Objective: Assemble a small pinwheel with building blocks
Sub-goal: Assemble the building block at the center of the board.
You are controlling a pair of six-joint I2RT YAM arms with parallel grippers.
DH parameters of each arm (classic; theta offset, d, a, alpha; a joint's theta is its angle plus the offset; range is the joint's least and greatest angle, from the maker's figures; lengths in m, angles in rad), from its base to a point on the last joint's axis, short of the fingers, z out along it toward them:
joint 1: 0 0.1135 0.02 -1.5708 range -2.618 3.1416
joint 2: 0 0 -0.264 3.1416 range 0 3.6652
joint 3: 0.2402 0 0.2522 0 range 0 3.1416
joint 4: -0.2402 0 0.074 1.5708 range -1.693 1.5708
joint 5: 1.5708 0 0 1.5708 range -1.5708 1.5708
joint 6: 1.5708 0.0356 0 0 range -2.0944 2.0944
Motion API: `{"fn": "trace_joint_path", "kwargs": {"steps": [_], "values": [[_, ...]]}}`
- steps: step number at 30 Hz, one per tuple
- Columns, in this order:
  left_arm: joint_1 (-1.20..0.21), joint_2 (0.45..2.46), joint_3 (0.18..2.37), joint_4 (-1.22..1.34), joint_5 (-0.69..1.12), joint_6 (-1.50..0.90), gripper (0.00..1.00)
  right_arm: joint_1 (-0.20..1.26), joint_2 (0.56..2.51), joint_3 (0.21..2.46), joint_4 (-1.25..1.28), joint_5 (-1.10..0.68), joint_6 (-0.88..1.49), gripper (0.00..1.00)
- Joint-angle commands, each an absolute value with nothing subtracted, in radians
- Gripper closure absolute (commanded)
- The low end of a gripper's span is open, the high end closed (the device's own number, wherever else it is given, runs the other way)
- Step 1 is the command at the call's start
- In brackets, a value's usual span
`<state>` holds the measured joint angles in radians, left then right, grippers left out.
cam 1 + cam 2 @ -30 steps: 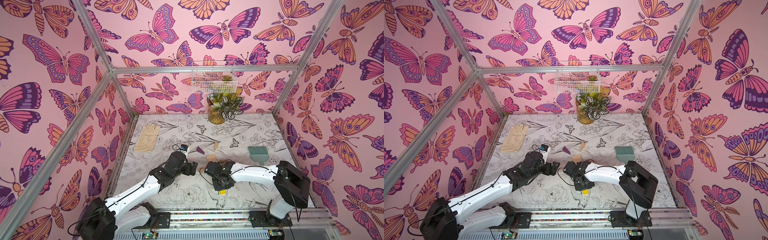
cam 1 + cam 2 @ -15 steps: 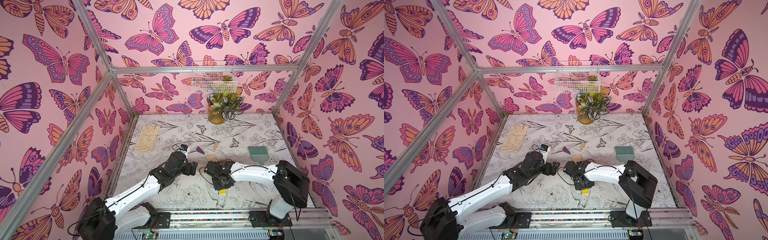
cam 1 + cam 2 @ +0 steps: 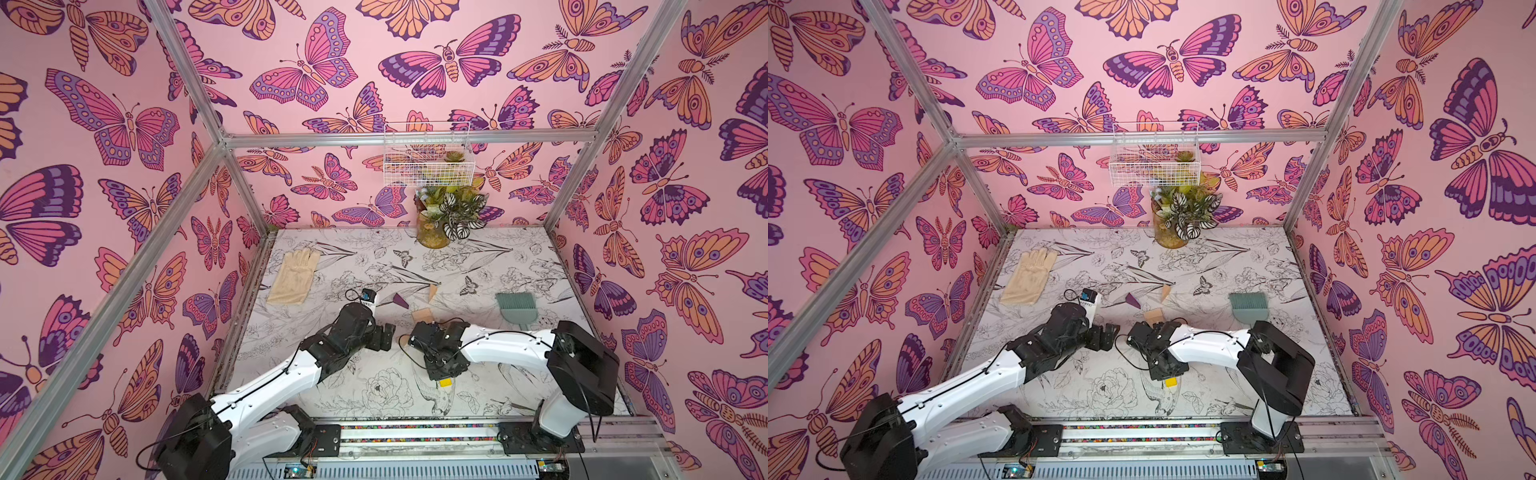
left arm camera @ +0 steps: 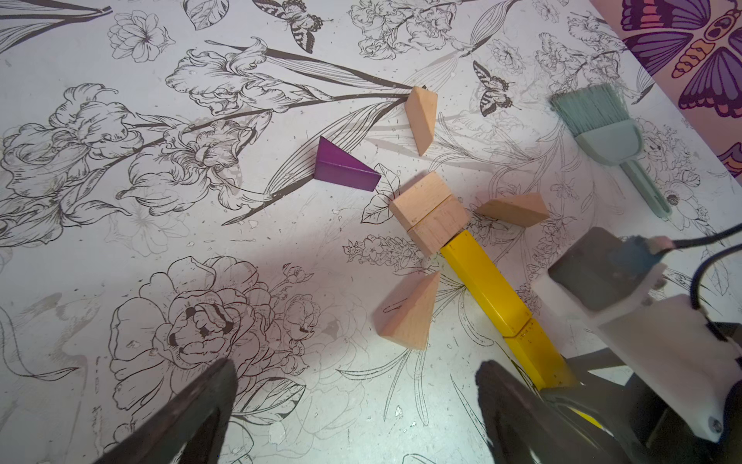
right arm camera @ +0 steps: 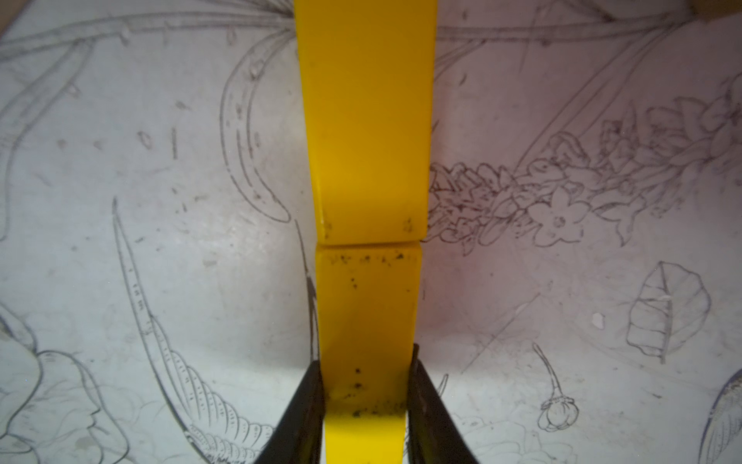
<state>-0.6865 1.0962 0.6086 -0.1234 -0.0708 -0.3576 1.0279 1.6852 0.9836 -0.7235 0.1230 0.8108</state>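
Note:
The left wrist view shows the pinwheel laid flat: a beige square hub (image 4: pixel 429 211) with a yellow bar (image 4: pixel 482 277) running off it and a second yellow bar (image 4: pixel 538 353) end to end with the first. Beige wedges lie by the hub (image 4: pixel 407 313) (image 4: pixel 512 209); another beige wedge (image 4: pixel 421 116) and the purple wedge (image 4: pixel 343 166) lie apart. My right gripper (image 5: pixel 366 361) is shut on the second yellow bar (image 5: pixel 367 305), which butts against the first (image 5: pixel 367 120). My left gripper (image 4: pixel 355 363) is open and empty, just left of the stem. In a top view, the right gripper (image 3: pixel 442 370) hides most of the stem.
A cream glove (image 3: pixel 294 276) lies at the back left. A teal brush (image 3: pixel 516 306) lies right of the blocks. A plant in an amber vase (image 3: pixel 434 232) stands at the back wall under a wire basket (image 3: pixel 428 160). Pink walls enclose three sides.

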Motion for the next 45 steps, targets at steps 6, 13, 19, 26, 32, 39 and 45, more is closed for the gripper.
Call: {"fn": "trace_joint_path", "kwargs": {"steps": [6, 13, 19, 26, 32, 39, 45], "values": [[-0.680, 1.100, 0.592, -0.105, -0.063, -0.364, 0.04, 1.019, 1.712, 0.992, -0.733, 0.164, 0.805, 0.74], [-0.680, 1.101, 0.591, -0.104, -0.062, -0.365, 0.04, 1.019, 1.715, 0.994, -0.733, 0.164, 0.801, 0.69], [-0.681, 1.100, 0.591, -0.103, -0.061, -0.365, 0.04, 1.019, 1.714, 0.994, -0.731, 0.168, 0.796, 0.62], [-0.680, 1.101, 0.591, -0.104, -0.060, -0.367, 0.04, 1.019, 1.709, 0.995, -0.732, 0.179, 0.787, 0.59], [-0.680, 1.101, 0.591, -0.102, -0.058, -0.368, 0.04, 1.019, 1.710, 0.999, -0.720, 0.163, 0.771, 0.57], [-0.680, 1.100, 0.591, -0.102, -0.060, -0.368, 0.04, 1.023, 1.703, 1.005, -0.707, 0.159, 0.756, 0.56], [-0.680, 1.099, 0.591, -0.102, -0.060, -0.368, 0.03, 1.023, 1.706, 1.007, -0.707, 0.157, 0.755, 0.56]]}}
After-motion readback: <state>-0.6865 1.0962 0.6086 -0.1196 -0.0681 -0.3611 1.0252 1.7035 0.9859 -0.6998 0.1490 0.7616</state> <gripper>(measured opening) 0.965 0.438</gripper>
